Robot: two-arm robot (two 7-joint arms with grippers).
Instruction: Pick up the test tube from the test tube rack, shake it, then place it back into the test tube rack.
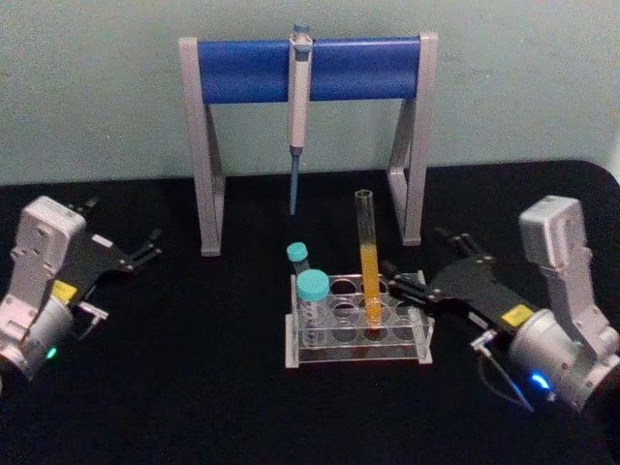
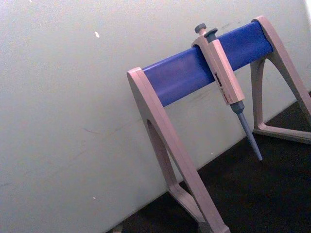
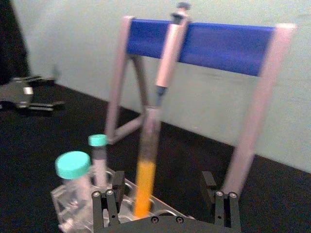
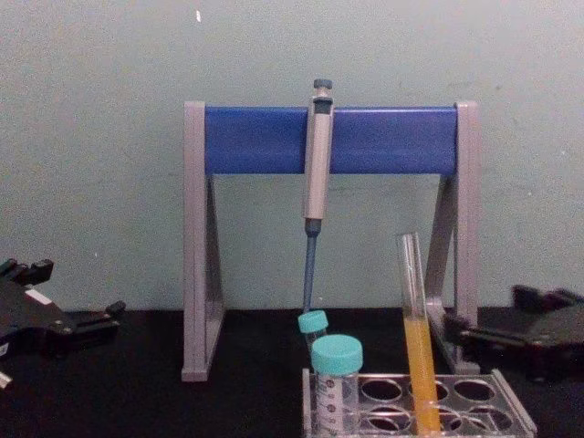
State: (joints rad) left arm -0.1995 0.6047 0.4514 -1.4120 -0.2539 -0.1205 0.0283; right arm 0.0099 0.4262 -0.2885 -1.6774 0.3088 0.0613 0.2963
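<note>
the left gripper (image 1: pixel 145 250) rests low over the black table (image 1: pixel 174 387) at the robot's far left, fingers spread and holding nothing, well apart from everything else. ahead of it and toward the middle stands the grey-and-blue pipette stand (image 1: pixel 310 68), with a pipette (image 1: pixel 298 116) hanging from its bar, tip down. nearer the robot than the stand sits the test tube rack (image 1: pixel 358 325), a clear plastic block with round holes in its top. two teal-capped tubes (image 1: pixel 312 291) stand in the rack's left end. the test tube (image 1: pixel 368 271) stands in a hole near the rack's middle, leaning slightly, its lower half orange-yellow. the right gripper (image 1: pixel 402 288) hangs at the rack's right end, just to the right of the test tube, with its fingers (image 3: pixel 111 196) parted; in the right wrist view the tube stands between and just ahead of them, untouched.
</note>
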